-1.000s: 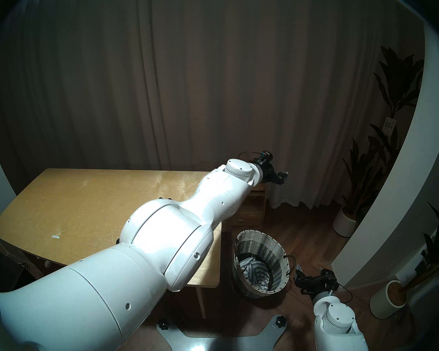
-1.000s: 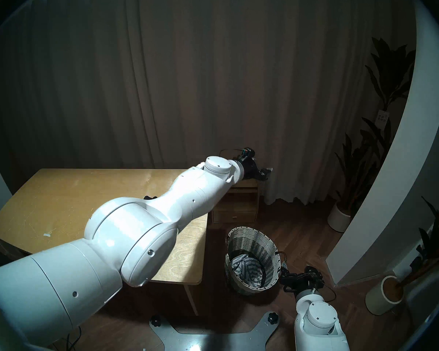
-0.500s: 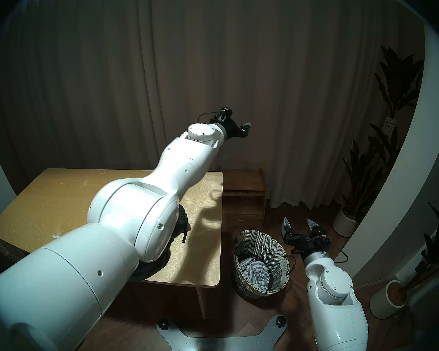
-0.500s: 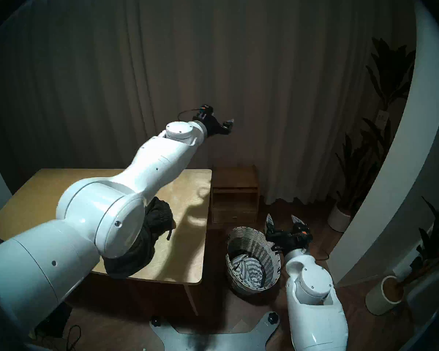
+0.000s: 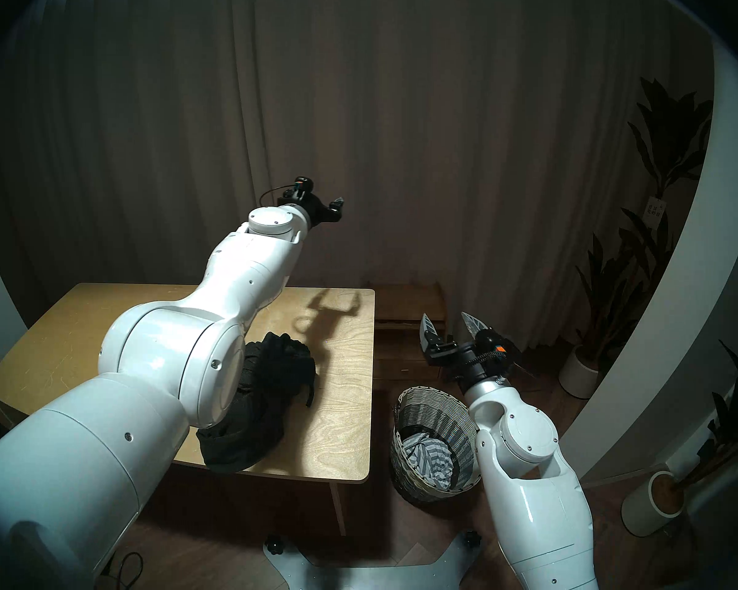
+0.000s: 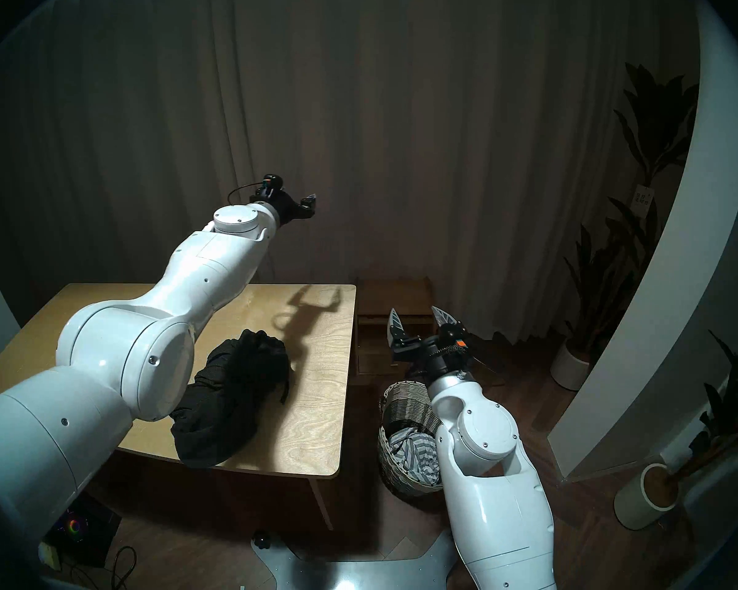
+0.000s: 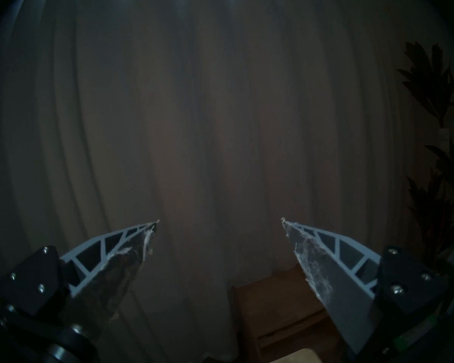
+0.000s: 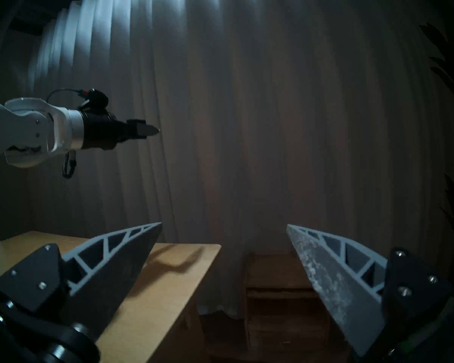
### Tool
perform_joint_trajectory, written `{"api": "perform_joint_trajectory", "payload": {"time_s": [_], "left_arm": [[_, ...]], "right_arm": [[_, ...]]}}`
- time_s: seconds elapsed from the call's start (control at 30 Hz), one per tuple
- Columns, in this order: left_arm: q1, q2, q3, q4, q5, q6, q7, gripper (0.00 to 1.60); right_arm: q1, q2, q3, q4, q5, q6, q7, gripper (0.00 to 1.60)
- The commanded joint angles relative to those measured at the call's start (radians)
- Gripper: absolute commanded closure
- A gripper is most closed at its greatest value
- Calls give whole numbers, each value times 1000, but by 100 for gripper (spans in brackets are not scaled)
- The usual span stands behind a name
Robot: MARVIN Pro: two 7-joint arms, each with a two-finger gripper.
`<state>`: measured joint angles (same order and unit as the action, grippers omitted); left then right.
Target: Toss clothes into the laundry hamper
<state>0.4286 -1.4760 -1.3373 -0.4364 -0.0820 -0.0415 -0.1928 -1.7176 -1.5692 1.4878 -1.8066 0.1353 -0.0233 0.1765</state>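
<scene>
Our left gripper hangs wide and empty above the table, where the black knit garment awaits. The hamper holds the striped garment; our right gripper, spread empty, hovers beyond.

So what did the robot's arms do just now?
The left gripper swung up and left, off the shelf, uncovering the black clothes on the table. The right gripper rose beside the hamper. Both stayed open; the clothes didn't move.
</scene>
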Motion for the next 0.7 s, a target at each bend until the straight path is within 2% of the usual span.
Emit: {"api": "perform_joint_trajectory", "payload": {"time_s": [0.0,0.3,0.67], "left_arm": [[5,109,-24,-14,6,-7,23,0],[28,195,-56,-23,19,-13,49,0],[54,254,-80,-38,30,-21,63,0]], "right_arm": [[104,-11,-75,-18,-24,5,22,0],[143,-8,-179,50,-91,10,56,0],[196,-9,-274,184,-170,18,84,0]]}}
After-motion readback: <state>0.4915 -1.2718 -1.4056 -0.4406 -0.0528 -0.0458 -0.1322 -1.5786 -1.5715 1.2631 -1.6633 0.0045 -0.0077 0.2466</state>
